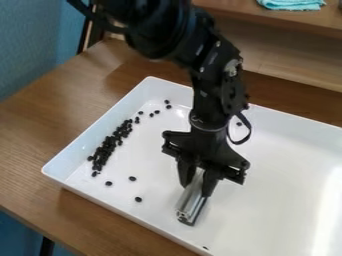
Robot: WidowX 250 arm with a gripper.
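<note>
My black gripper (197, 184) hangs over the white tray (280, 185), near its front edge, with its two fingers closed around a silver metal tool (192, 200). The tool slants down toward the tray floor, its lower end dark along the bottom edge. To the left of the gripper, many small black beans (110, 145) lie in an elongated pile along the tray's left side. A few loose beans are scattered near the pile and in front of it, and one lies behind the wrist on the right.
A brown wooden table (40, 145) holds the tray, whose raised rim runs around the beans and tool. At the top right, a teal cloth (292, 4) rests on a wooden shelf (234, 9). A blue wall stands at the left.
</note>
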